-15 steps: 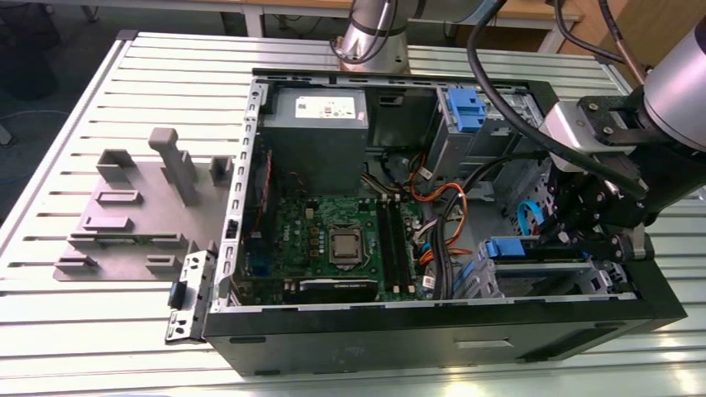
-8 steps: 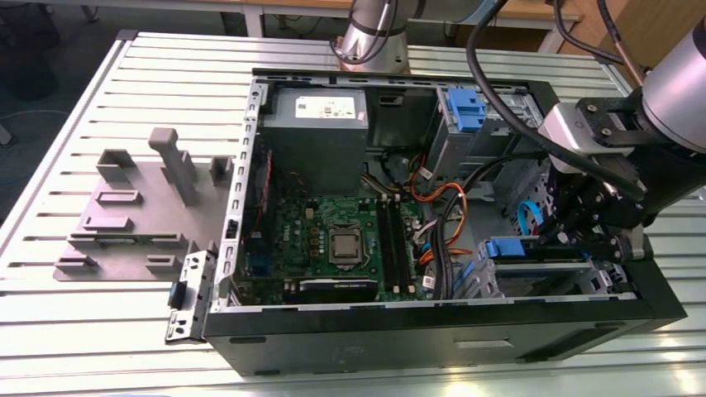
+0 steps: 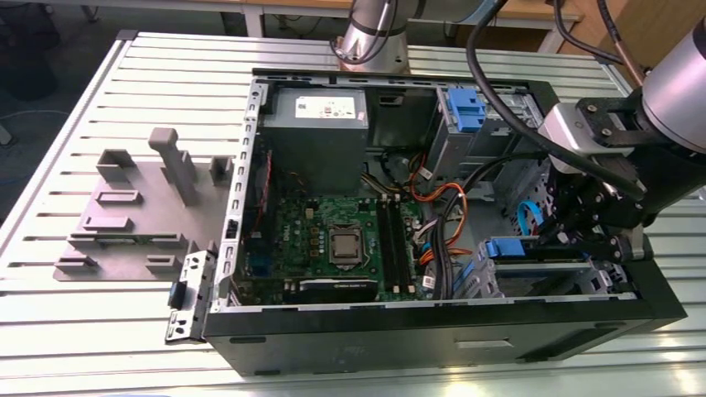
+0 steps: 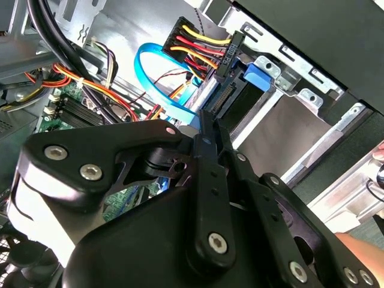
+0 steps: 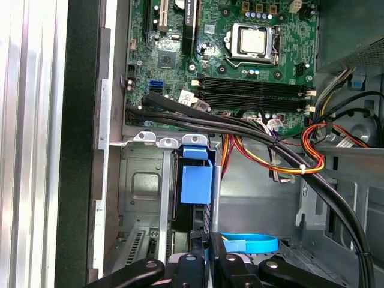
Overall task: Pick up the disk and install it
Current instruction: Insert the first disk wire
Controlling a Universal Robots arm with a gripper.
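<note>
Exterior view: hand (image 3: 583, 240) lowered inside the open computer case (image 3: 441, 318), at the drive cage on the exterior view's right, just beside the disk (image 3: 530, 253) seated there.

Second wrist view: fingers (image 4: 207, 150) pressed narrow together, tips near the disk's connector edge (image 4: 225, 99).

First wrist view: disk (image 5: 195, 186) upright in its bay, hand (image 5: 207, 255) close below, gripping the disk's edge.
</note>
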